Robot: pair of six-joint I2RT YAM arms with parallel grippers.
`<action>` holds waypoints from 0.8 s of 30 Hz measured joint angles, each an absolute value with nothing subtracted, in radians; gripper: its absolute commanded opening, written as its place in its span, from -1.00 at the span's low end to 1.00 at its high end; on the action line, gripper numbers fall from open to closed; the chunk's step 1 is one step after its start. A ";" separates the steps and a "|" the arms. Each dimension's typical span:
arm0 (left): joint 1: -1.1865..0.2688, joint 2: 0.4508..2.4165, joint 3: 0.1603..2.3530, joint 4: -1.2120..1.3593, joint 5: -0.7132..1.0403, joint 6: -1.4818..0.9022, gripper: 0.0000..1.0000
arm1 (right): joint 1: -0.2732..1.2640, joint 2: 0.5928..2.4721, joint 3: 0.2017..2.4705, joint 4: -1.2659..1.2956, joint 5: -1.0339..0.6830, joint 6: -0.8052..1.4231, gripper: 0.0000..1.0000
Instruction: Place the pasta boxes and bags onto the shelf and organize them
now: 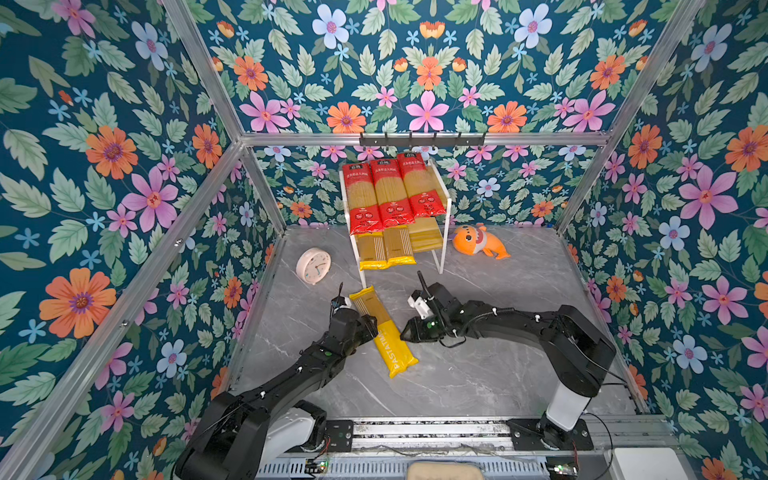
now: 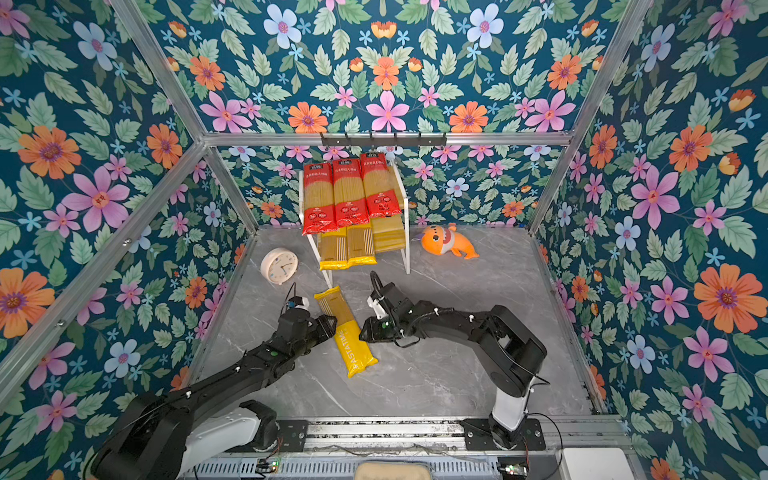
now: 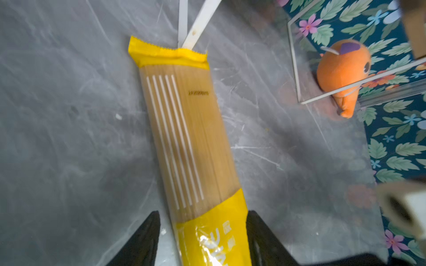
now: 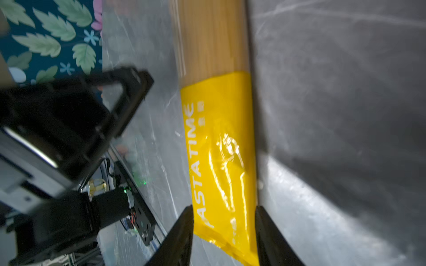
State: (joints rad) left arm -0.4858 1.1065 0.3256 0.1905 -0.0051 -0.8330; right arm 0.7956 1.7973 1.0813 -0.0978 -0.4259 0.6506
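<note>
One yellow PASTATIME pack (image 1: pixel 392 349) (image 2: pixel 353 349) lies flat and slanted on the grey table, its far end by the shelf's front leg (image 3: pixel 200 23). My left gripper (image 1: pixel 371 324) (image 3: pixel 202 214) is open at the pack's left edge; one finger stands clear of it. My right gripper (image 1: pixel 405 332) (image 4: pixel 223 209) is at the right edge, open, its fingers either side of the pack's (image 4: pixel 219 138) yellow end. On the shelf (image 1: pixel 448 199) (image 2: pixel 388 235), three red packs (image 1: pixel 390 191) (image 2: pixel 349 195) lie side by side on the top board. Two yellow packs (image 1: pixel 386 249) (image 2: pixel 347 249) and more pasta rest on the lower board.
A white round clock (image 1: pixel 313 265) (image 2: pixel 279 265) stands left of the shelf. An orange plush fish (image 1: pixel 478 241) (image 2: pixel 446 243) (image 3: pixel 343 66) lies to its right. A black hook rail (image 1: pixel 422 139) hangs on the back wall above the shelf. Flowered walls close in three sides.
</note>
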 measured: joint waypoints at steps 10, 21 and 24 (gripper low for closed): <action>-0.492 1.087 0.202 0.274 -0.048 -0.921 0.19 | 0.724 2.034 1.328 -0.056 -0.456 0.643 -0.05; -0.492 1.015 0.119 0.315 -0.081 -0.987 -0.01 | 0.783 2.177 1.439 -0.018 -0.493 0.683 -0.17; -0.492 1.013 0.108 0.328 -0.082 -0.988 -0.10 | 0.802 2.193 1.440 0.011 -0.498 0.703 -0.40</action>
State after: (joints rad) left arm -0.4915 1.0126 0.1078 0.3283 -0.0822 -0.9878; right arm 0.8021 2.1929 1.4399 0.0113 -0.4984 0.7033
